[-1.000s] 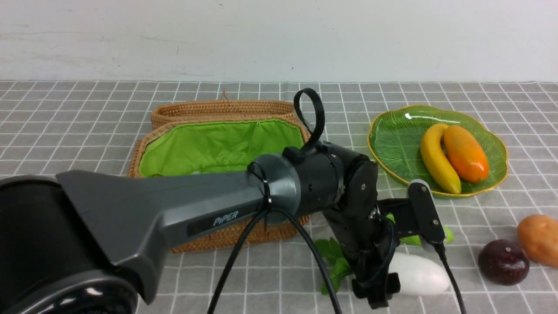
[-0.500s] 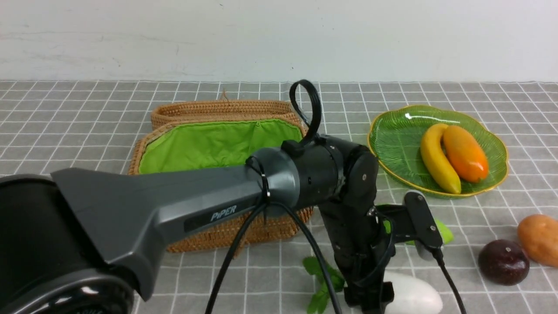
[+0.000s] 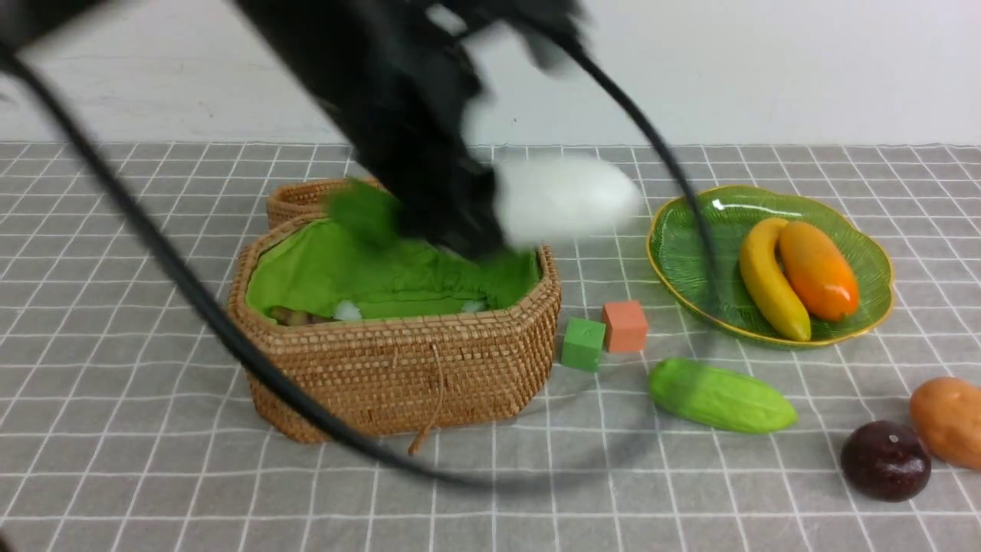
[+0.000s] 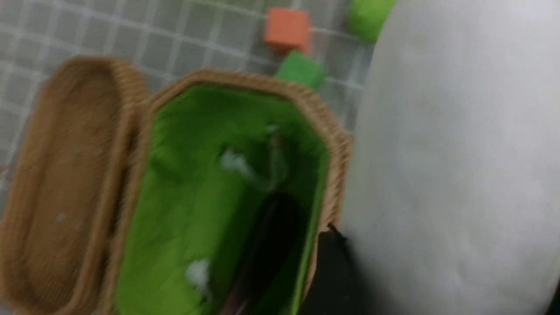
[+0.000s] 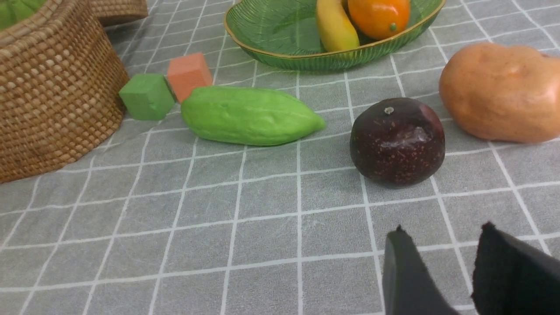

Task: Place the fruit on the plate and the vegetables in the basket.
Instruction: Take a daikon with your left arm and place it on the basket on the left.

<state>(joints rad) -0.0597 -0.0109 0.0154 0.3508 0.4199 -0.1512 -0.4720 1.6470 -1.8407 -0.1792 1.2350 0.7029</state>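
My left gripper, blurred by motion, is shut on the white radish and holds it in the air above the far right rim of the open woven basket. The radish fills the right part of the left wrist view. A dark long shape lies inside the green lining. The banana and mango lie on the green plate. The cucumber, purple fruit and potato lie on the cloth. My right gripper is open and empty, near the purple fruit.
A green cube and an orange cube sit between the basket and the plate. The basket lid lies behind the basket. A black cable swings across the front of the basket.
My left arm has risen fast from the table's front and swung back left, carrying the radish up from the cloth to above the basket. The cubes and cucumber now show.
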